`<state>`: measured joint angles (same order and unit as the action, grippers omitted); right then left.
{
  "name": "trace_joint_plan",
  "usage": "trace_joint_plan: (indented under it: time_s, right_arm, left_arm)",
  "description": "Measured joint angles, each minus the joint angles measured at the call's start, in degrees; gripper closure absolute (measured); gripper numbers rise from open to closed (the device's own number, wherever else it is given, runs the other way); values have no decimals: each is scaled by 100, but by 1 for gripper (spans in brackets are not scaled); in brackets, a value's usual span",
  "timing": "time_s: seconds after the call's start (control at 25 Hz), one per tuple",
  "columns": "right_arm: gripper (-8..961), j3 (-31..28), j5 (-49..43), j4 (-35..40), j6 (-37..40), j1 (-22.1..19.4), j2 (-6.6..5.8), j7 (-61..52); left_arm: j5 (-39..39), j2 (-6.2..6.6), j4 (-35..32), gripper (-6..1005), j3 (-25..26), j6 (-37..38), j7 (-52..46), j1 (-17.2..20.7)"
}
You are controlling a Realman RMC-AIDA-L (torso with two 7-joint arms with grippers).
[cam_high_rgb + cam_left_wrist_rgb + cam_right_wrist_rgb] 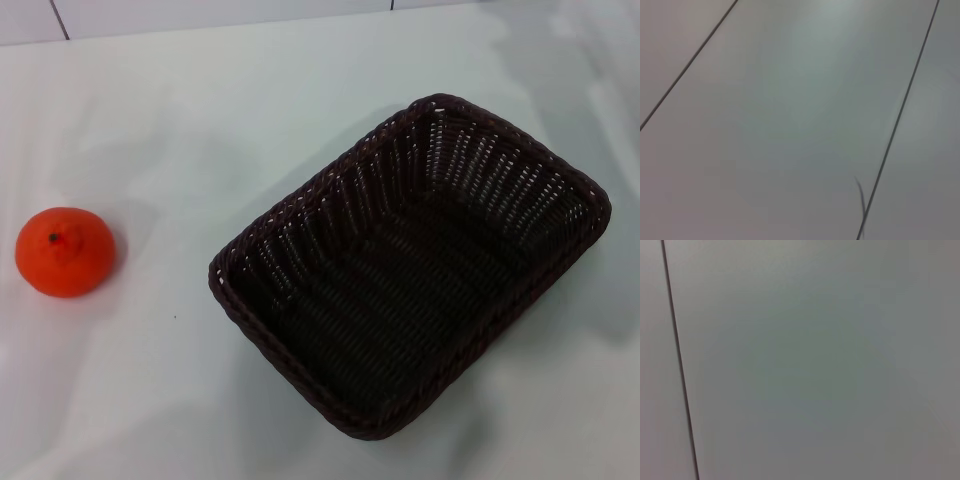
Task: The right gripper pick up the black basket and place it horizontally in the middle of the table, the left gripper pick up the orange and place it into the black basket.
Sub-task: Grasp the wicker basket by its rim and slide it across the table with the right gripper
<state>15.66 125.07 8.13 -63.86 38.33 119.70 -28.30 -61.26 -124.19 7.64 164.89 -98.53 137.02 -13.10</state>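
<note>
In the head view the black basket (410, 265) lies on the white table (200, 130), right of centre, turned at a slant and empty. The orange (65, 251) sits on the table at the left, stem dot up, well apart from the basket. Neither gripper shows in any view. Both wrist views show only a pale grey panelled surface with thin dark seams.
A wall edge with tile seams (60, 20) runs along the table's far side. Bare table lies between the orange and the basket and in front of both.
</note>
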Motion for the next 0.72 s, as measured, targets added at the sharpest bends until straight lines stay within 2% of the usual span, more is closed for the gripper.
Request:
trace_joint_plan:
  time_s: [0.52, 0.64, 0.72]
  right_arm:
    - [150, 78, -58, 6, 103, 54, -24, -184]
    - [149, 484, -467, 285, 295, 57, -101, -1025]
    - [149, 1026, -1031, 739, 462, 7, -197, -2089]
  left_arm:
    - [3, 2, 0, 236, 0, 6, -5, -35]
    - [58, 9, 0, 237, -1, 8, -8, -41]
    - [107, 10, 0, 238, 0, 10, -8, -43]
